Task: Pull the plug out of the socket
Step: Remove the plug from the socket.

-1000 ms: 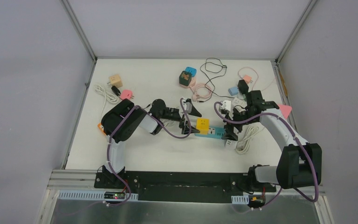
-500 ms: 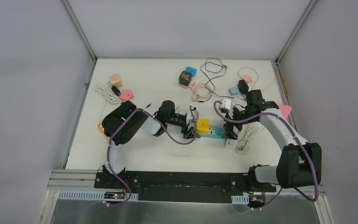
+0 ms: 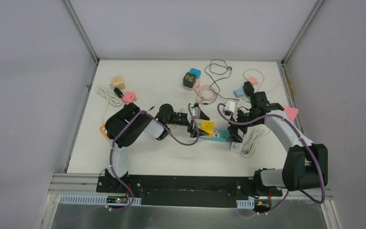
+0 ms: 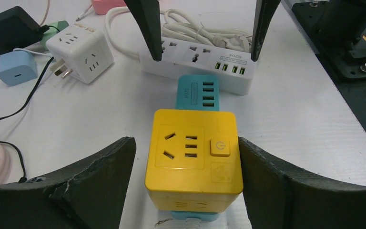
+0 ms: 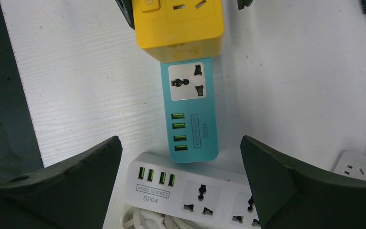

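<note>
On the table (image 3: 147,148), white strip (image 4: 195,57) abuts socket (image 5: 190,119); right gripper (image 5: 181,143) gapes, left gripper (image 4: 187,143) gapes around yellow plug (image 5: 176,24).

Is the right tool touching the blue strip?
Apart. The right wrist view shows bare table between the blue strip and both fingers of the open right tool.

Smooth plastic plug (image 4: 193,157), flat matt table (image 4: 310,109)

White table (image 3: 181,160); plain grey walls (image 3: 28,95) on three sides; aluminium corner posts (image 3: 82,31); even, diffuse light.
</note>
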### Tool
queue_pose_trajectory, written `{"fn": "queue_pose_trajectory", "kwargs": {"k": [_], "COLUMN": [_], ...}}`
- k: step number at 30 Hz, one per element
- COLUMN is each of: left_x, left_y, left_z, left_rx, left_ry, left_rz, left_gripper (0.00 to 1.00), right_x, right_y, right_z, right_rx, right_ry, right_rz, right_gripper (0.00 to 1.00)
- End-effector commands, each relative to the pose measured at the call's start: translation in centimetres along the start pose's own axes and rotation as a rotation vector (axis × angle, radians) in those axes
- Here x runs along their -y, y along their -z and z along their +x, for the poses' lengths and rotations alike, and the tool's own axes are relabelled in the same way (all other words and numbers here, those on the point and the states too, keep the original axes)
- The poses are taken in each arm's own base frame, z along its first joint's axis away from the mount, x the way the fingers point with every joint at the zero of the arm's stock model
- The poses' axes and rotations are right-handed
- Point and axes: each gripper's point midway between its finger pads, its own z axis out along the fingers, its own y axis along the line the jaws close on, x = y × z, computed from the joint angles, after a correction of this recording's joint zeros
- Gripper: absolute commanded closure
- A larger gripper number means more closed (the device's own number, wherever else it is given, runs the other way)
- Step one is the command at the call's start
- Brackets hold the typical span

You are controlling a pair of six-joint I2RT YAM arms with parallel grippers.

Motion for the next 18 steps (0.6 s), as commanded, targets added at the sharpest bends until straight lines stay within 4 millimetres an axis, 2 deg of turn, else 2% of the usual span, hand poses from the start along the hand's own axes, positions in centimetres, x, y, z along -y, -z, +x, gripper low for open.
{"fn": "queue_pose_trajectory", "kwargs": {"k": [1, 3, 8, 11, 13, 18], "left_x": [0.1, 0.3, 0.5, 0.3, 0.3, 0.4], "left_y": [-0.7, -0.7, -0.7, -0.7, -0.8, -0.9], "left_z": [-1.5, -1.3, -0.7, -0.4, -0.4, -0.3], "left_rx": [0.057, 0.053, 0.035, 0.024, 0.019, 0.006], "left_ry": [-0.030, -0.025, -0.012, -0.008, -0.003, 0.019], "left_rz": [0.029, 0.043, 0.055, 0.050, 0.051, 0.076], "left_gripper": [0.27, 0.29, 0.22, 0.23, 0.25, 0.40], "right_x": [0.5, 0.5, 0.3, 0.4, 0.4, 0.6], "right_y": [0.0, -0.1, -0.4, -0.6, -0.7, -0.9], "right_z": [-0.6, -0.6, -0.5, -0.5, -0.5, -0.3], "right_rx": [0.013, 0.013, 0.011, 0.002, 0.000, -0.008], "right_ry": [0.023, 0.024, 0.027, 0.031, 0.032, 0.031], "right_rz": [0.011, 0.011, 0.001, -0.001, 0.000, 0.007], "right_gripper": [0.00, 0.00, 0.00, 0.00, 0.00, 0.00]}}
